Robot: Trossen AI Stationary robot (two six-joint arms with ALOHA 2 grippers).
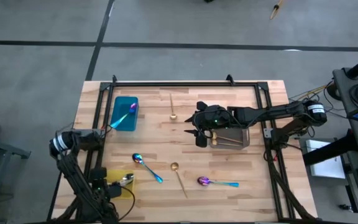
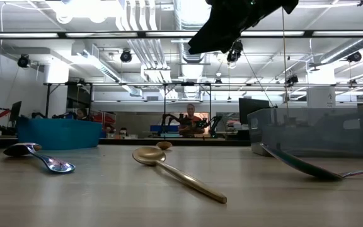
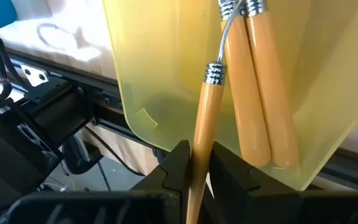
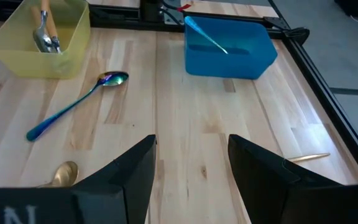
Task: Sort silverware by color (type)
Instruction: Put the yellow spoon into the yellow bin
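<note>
Claw L (image 3: 196, 167) – pinching orange spoon (image 3: 207, 118) over yellow tray (image 3: 166, 74) | claw R (image 4: 191, 165) – agape mid-table

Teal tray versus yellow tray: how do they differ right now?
The teal tray holds one teal-handled spoon; the yellow tray holds orange-handled spoons. The left pincer is at the yellow tray, around one orange handle; nothing is at the teal tray. Both are open bins on the table's left.
</note>
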